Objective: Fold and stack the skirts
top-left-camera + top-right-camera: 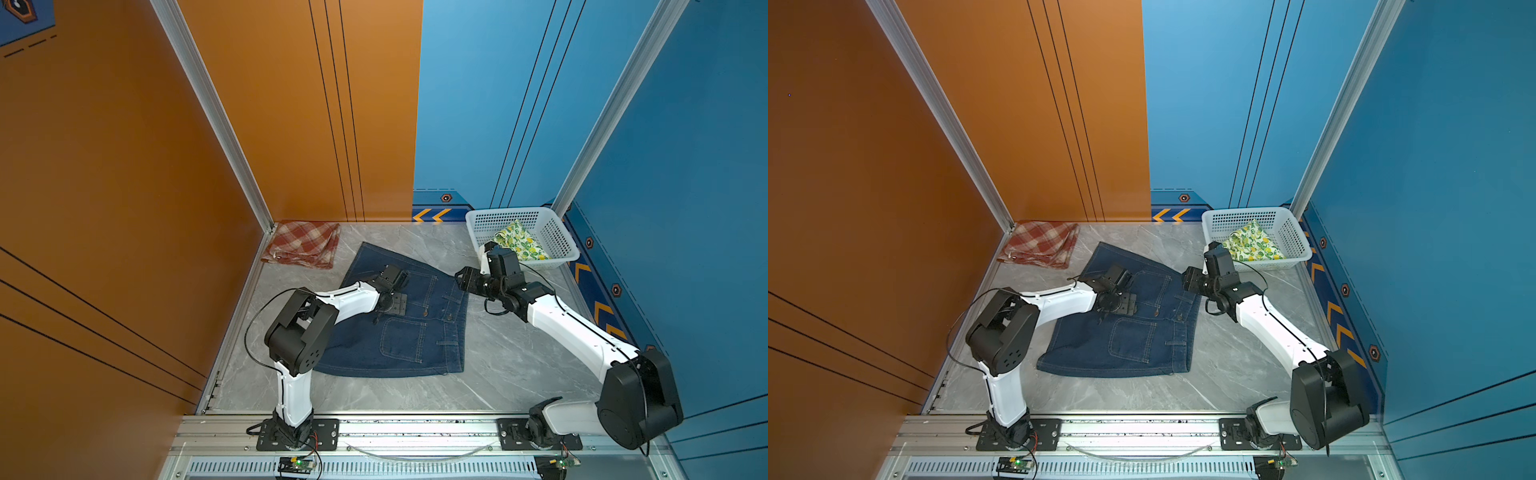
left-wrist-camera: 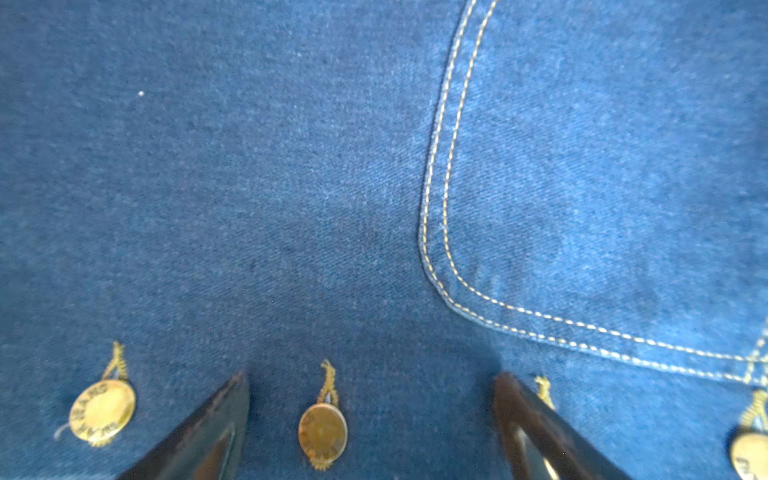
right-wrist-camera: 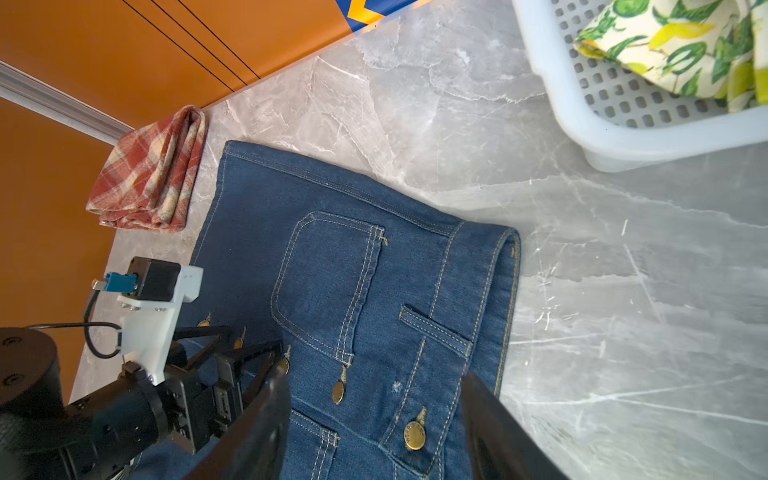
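Note:
The dark blue denim skirt [image 1: 399,340] [image 1: 1125,345] lies spread flat mid-table, pockets and brass buttons up. My left gripper [image 1: 402,305] [image 1: 1129,303] [image 2: 372,380] is low over its button row, open, with one button between the fingertips and no cloth gripped. Over the waistband end [image 3: 478,291] hovers my right gripper [image 1: 459,278] [image 1: 1185,277] [image 3: 376,376], open and empty. The red-and-cream plaid skirt [image 1: 302,243] [image 1: 1040,245] [image 3: 153,174] sits folded in the far left corner. The lemon-print skirt [image 1: 521,241] [image 1: 1252,243] [image 3: 685,45] lies bunched in the basket.
The white perforated basket [image 1: 557,232] [image 1: 1291,237] [image 3: 623,141] stands at the far right corner, just behind my right wrist. Orange and blue walls close in the grey marble table [image 1: 519,353] on three sides. A metal rail runs along the front edge.

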You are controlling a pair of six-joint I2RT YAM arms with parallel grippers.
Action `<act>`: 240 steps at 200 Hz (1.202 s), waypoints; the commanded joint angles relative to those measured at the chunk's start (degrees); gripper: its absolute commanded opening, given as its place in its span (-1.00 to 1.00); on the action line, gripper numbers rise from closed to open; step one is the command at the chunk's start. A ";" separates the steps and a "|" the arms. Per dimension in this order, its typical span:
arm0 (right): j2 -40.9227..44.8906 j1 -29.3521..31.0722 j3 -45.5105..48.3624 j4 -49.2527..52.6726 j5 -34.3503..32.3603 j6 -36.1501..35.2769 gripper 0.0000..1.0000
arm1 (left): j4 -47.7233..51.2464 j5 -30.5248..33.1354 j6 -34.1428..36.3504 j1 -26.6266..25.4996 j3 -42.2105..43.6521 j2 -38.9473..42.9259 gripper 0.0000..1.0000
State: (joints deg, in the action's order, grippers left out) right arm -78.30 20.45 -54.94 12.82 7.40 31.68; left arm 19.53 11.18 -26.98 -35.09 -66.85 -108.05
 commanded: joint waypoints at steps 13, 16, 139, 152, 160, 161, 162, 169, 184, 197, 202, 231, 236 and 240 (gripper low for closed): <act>1.94 0.07 2.93 0.13 0.59 -0.57 0.32 | 5.05 -2.67 -5.02 -1.26 7.43 1.39 0.84; 2.04 0.10 3.10 0.13 0.64 -0.57 0.32 | 5.03 -2.66 -5.21 -1.29 8.27 1.62 0.84; -8.33 0.37 1.99 -7.06 1.52 3.31 0.29 | 6.78 -5.47 6.93 9.70 -13.83 1.32 0.91; -10.07 0.96 0.72 -7.38 1.16 3.43 0.27 | 7.28 -6.08 8.67 12.58 -18.18 -1.92 0.89; -10.80 1.40 0.03 -7.30 0.42 3.17 0.27 | 7.52 -6.51 9.37 14.17 -20.37 -3.67 0.87; -10.85 1.42 -0.02 -7.29 0.29 3.15 0.27 | 7.53 -6.56 9.39 14.35 -20.62 -3.84 0.87; -10.92 1.52 -0.10 -7.24 0.22 3.05 0.27 | 7.58 -6.67 9.40 14.65 -20.83 -4.06 0.87; -11.40 1.77 -0.57 -7.13 -0.22 2.76 0.26 | 7.72 -7.45 9.56 16.05 -22.56 -5.49 0.85; -12.25 1.87 -1.54 -6.68 -0.53 2.21 0.26 | 7.75 -8.68 9.49 18.85 -25.68 -8.37 0.82; -12.62 1.83 -1.97 -6.27 -0.79 1.51 0.26 | 7.72 -9.28 9.79 20.63 -28.32 -10.86 0.82; -12.66 1.88 -2.01 -6.15 -0.97 1.25 0.26 | 7.72 -9.33 9.92 21.24 -29.30 -11.83 0.82; -12.31 2.00 -2.11 -5.59 -1.67 -0.18 0.26 | 7.77 -9.51 10.24 23.77 -35.62 -17.68 0.82; -12.18 1.96 -2.10 -5.53 -1.84 -0.37 0.25 | 7.78 -9.70 10.32 24.06 -36.67 -18.73 0.82; -12.16 1.97 -2.10 -5.49 -1.93 -0.52 0.26 | 7.72 -9.89 10.43 24.19 -37.64 -19.52 0.81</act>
State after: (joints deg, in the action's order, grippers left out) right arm -90.59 22.20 -55.83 7.25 7.27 33.17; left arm 25.69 3.29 -18.17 -11.53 -99.22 -124.36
